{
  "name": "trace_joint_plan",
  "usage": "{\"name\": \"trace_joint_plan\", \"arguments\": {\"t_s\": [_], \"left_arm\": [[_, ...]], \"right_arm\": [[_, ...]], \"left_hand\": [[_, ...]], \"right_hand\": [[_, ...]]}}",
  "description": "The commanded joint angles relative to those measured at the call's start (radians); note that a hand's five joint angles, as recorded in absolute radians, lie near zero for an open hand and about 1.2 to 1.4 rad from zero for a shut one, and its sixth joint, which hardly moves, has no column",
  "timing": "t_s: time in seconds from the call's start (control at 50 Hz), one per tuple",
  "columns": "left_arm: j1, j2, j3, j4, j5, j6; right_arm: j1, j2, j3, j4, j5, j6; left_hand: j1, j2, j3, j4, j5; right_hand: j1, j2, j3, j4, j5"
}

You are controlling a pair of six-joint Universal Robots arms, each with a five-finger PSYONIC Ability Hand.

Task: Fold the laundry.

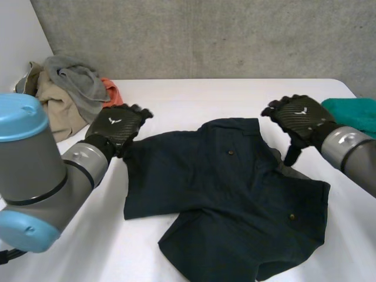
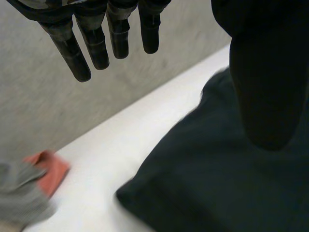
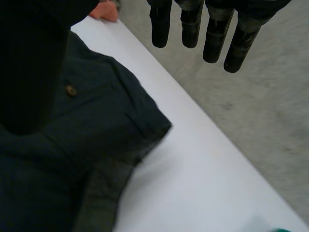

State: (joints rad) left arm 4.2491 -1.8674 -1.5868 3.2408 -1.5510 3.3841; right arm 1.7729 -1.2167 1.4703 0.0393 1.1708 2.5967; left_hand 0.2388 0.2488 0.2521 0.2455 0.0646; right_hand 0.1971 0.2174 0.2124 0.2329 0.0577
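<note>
1. You have the dark shorts (image 1: 235,194) lying roughly flat in the middle of the counter (image 1: 194,97), nearer its front edge than its back. That spread-out lie suits a first fold, though the cloth is rumpled rather than smooth.
2. Your left robot hand (image 1: 117,126) sits at the shorts' back-left corner. Its fingers (image 2: 96,48) hang straight and clear of the cloth, so it is released and grips nothing. It looks placed there to take that corner.
3. Your right robot hand (image 1: 299,117) mirrors it at the back-right corner, fingers (image 3: 215,43) also straight and off the cloth, thumb (image 1: 292,154) pointing down toward the edge. It too is released, and whether the thumb touches the fabric I cannot tell.
4. With one hand at each back corner, the sensible reading is a two-handed pinch and a fold toward the front edge — a judgement, not something seen.
5. At the right corner a paler strip of lining (image 3: 104,188) shows, so the cloth is doubled there. Mind that you pinch every layer.
6. The pile of clothes (image 1: 64,94) at the counter's back-left corner and the teal cloth (image 1: 352,111) at its right edge lie apart from the shorts — probably waiting their turn.
</note>
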Motion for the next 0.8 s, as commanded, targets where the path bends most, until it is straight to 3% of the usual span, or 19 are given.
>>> {"name": "trace_joint_plan", "arguments": {"t_s": [0.02,0.18,0.34,0.5,0.58,0.64,0.74,0.8], "left_arm": [[0.005,-0.168,0.134,0.014,-0.050,0.165],[0.043,-0.394,0.398,0.004,-0.031,0.190],[0.078,-0.570,0.606,-0.073,0.097,0.187],[0.104,-0.716,0.783,-0.220,0.175,0.187],[0.117,-0.754,0.841,-0.259,0.190,0.186],[0.120,-0.776,0.872,-0.268,0.189,0.186],[0.121,-0.786,0.887,-0.265,0.174,0.186],[0.121,-0.785,0.889,-0.259,0.164,0.186]], "right_arm": [[0.056,0.199,-0.280,0.080,0.006,0.117],[0.092,0.463,-0.597,0.073,0.018,0.154],[0.106,0.762,-0.956,0.079,0.076,0.152],[0.105,0.897,-1.120,0.083,0.087,0.152],[0.105,0.911,-1.148,0.083,0.083,0.151],[0.106,0.927,-1.163,0.085,0.076,0.151],[0.108,0.953,-1.182,0.083,0.053,0.151],[0.108,0.964,-1.187,0.083,0.035,0.149]], "left_hand": [[0.013,0.003,0.000,0.006,0.013],[0.036,0.026,0.023,0.030,0.036],[0.104,0.094,0.091,0.097,0.103],[0.171,0.161,0.158,0.165,0.171],[0.347,0.337,0.334,0.340,0.347],[0.629,0.619,0.615,0.622,0.628],[1.142,1.132,1.128,1.135,1.141],[1.157,1.147,1.144,1.151,1.157]], "right_hand": [[-0.023,-0.043,-0.038,-0.058,-0.058],[-0.023,-0.043,-0.038,-0.058,-0.058],[0.064,0.044,0.049,0.028,0.029],[0.184,0.164,0.169,0.148,0.149],[0.249,0.228,0.233,0.213,0.213],[0.293,0.273,0.278,0.257,0.258],[0.562,0.542,0.547,0.527,0.527],[0.727,0.706,0.711,0.691,0.691]]}}
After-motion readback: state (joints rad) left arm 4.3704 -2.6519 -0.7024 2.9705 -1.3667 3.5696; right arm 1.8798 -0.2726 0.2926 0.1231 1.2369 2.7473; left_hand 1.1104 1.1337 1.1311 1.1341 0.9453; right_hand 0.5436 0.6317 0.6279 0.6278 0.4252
